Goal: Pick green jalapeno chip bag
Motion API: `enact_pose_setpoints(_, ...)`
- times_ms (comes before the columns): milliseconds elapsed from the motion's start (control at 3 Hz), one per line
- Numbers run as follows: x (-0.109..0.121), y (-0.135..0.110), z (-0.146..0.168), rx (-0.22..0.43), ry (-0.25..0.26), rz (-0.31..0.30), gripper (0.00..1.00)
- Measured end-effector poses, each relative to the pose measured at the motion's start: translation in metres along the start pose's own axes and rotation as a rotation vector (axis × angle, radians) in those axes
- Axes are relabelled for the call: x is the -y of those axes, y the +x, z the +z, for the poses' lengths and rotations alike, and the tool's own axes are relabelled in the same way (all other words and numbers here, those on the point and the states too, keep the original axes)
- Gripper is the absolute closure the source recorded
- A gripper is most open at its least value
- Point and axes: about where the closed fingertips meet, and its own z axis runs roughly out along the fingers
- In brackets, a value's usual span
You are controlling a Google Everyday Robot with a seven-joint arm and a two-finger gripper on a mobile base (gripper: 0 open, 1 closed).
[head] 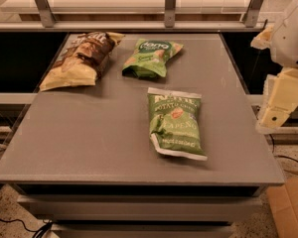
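The green jalapeno chip bag (177, 123) lies flat on the grey table (89, 138), right of centre, with its white sealed edges and pale lettering facing up. My gripper (271, 117) hangs from the cream and white arm at the right edge of the camera view. It is beyond the table's right side, apart from the bag and well above it. Nothing is seen in it.
A larger brown and cream bag (80, 59) lies at the table's back left. A smaller light-green pouch (151, 57) lies at the back centre. A metal rail with posts (170, 6) runs behind the table. A cardboard box (289, 207) sits on the floor at the lower right.
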Motion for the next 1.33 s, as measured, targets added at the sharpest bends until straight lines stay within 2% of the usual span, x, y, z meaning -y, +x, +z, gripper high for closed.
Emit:
enact_pose_setpoints(667, -0.021, -0.048, 0.050, -0.011, -0.116, -0.190, 0.00)
enact_pose_setpoints(1000, -0.030, -0.066, 0.079, -0.028, -0.168, -0.249, 0.00)
enact_pose_setpoints(1333, -0.034, -0.079, 0.101, -0.029, -0.182, -0.267, 0.00)
